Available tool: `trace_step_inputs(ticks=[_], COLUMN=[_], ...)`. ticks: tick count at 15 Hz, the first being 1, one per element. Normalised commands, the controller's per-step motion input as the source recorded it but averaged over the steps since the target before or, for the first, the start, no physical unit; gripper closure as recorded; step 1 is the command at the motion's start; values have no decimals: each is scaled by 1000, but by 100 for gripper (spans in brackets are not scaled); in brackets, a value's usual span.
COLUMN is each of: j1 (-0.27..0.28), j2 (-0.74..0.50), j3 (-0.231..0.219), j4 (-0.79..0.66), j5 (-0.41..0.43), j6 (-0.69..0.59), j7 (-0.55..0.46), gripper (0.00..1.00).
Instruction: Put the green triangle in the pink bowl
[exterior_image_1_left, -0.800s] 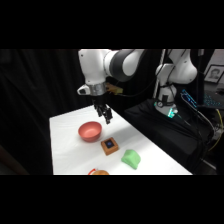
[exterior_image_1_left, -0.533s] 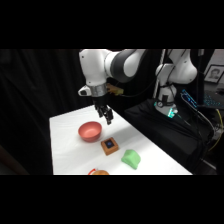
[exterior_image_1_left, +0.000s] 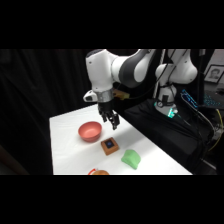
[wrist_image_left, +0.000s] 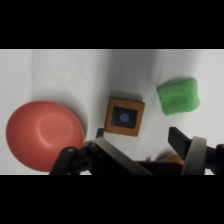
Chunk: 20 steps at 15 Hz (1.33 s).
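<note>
- Gripper on the white robot arm hangs above the white table, near the square block; in the wrist view its two black-tipped fingers stand spread apart with nothing between them, so it is released and empty.
- Small bright green wedge-shaped block, the green triangle, lies on the table at the near right, well apart from the gripper and untouched. In the wrist view it sits at the upper right, beyond the right finger.
- Round salmon-pink shallow bowl, the pink bowl, sits to the left, empty, its rim close to the gripper's line of descent.
- Orange-brown square block with a dark blue centre lies between bowl and triangle, just beside the triangle; a red and orange thing shows partly at the table's near edge.
- Step in hand, as I judge it: the reach to the triangle, with the grasp not yet begun.
- To do it well, carry the gripper toward the near right past the square block before lowering, keeping height so the fingers do not clip that block.
- Centre the open fingers over the wedge, come down straight, and close across its flatter faces, since the rounded, sloped surface may let it slip or tip.
</note>
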Motion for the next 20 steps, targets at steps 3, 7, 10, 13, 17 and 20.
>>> trace_step_inputs(ticks=[3,7,10,13,17,20], j1=[74,86,102,111,89,62], j2=[-147,-170,-166,-116,-41,58], j3=[82,88,89,80,65,39], j4=[-232,-265,-250,-202,-139,-62], j5=[-15,5,-1,-26,-20,-37], j6=[268,283,262,249,242,259], j7=[52,67,107,148,139,111], gripper=[0,0,0,0,0,0])
